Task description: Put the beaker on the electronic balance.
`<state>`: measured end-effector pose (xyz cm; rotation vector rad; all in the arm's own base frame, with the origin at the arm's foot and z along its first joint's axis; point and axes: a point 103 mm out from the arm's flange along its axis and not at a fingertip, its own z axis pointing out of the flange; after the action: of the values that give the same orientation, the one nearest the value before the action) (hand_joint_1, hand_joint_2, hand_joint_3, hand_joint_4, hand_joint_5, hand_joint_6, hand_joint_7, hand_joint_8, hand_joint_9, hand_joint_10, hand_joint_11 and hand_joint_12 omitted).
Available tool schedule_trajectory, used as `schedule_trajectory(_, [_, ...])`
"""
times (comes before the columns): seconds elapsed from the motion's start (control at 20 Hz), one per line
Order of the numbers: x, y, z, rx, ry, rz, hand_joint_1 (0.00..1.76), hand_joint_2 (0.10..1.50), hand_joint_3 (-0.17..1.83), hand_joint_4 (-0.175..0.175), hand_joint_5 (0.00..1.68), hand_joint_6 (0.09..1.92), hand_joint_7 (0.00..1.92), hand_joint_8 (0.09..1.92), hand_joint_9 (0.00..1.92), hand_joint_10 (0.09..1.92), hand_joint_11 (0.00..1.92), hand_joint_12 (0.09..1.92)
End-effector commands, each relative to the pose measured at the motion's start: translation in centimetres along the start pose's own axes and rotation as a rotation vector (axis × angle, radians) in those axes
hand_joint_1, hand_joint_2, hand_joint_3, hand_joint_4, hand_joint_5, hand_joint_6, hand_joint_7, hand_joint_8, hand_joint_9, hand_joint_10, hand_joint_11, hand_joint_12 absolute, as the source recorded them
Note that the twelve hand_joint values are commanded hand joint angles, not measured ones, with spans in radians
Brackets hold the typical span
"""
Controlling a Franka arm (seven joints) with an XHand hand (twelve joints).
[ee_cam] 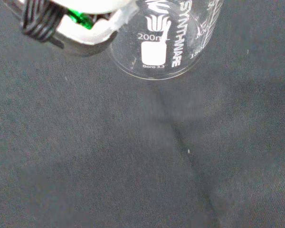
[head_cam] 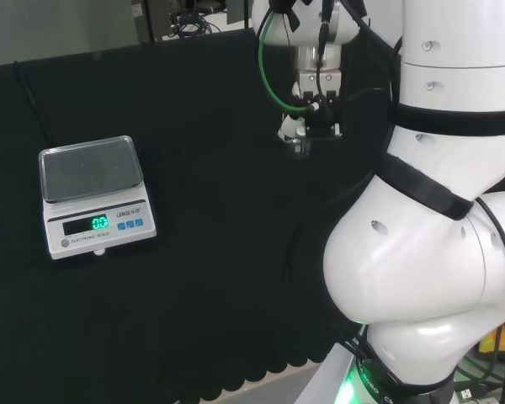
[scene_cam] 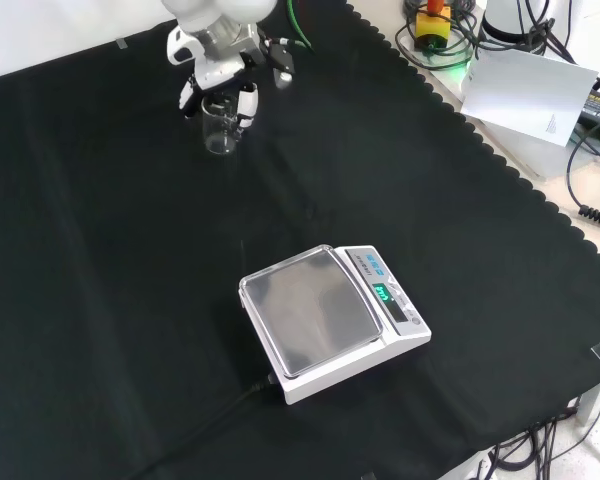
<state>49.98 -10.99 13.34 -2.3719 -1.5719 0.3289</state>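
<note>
Nearest in the front view, on the black cloth [scene_cam: 100, 300]: the electronic balance [scene_cam: 332, 318], white, with a bare metal pan [scene_cam: 310, 305] and a lit green display along its right side. Nothing resting on that pan. Farther off and to the left of the balance in that view, well apart from it: the clear glass beaker [scene_cam: 220, 125], upright, base down at the cloth or just above it, hard to tell which. Around the beaker's upper part, the black and white hand [scene_cam: 217, 72], coming down from above, fingers [scene_cam: 246, 103] curled on both sides of the glass and holding it. Beyond the balance to the right, off the cloth's scalloped edge: a sheet of white paper [scene_cam: 525, 95] and cables. In the head view, balance [head_cam: 93, 195] at the left, hand [head_cam: 307, 126] to its right and a little farther back, in clear view left of the arm's big white links [head_cam: 429, 236]. In the wrist view, close up, beaker [ee_cam: 166, 42] with white printed markings beside a blurred white part of the hand [ee_cam: 80, 19], dark cloth behind.
</note>
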Motion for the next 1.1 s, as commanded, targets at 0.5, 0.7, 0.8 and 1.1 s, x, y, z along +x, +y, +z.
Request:
schedule_trajectory(0.5, [5.6, -2.7, -6.2, -0.058, -0.014, -0.113, 1.20, 0.85, 0.70, 0.002, 0.87, 1.28, 0.88, 1.45, 1.13, 1.16, 1.31, 0.79])
schedule_trajectory(0.7, [12.9, -4.6, -7.6, -0.075, -0.052, -0.253, 1.20, 0.84, 0.71, 0.002, 0.87, 1.28, 0.88, 1.46, 1.13, 1.16, 1.31, 0.79])
schedule_trajectory(0.8, [16.6, -6.0, -7.9, -0.080, -0.073, -0.326, 1.20, 0.84, 0.71, 0.002, 0.87, 1.28, 0.88, 1.46, 1.14, 1.16, 1.31, 0.79])
schedule_trajectory(1.1, [26.6, -10.6, -7.8, -0.080, -0.122, -0.524, 1.20, 0.82, 0.74, 0.002, 0.89, 1.26, 0.89, 1.45, 1.14, 1.15, 1.31, 0.80])
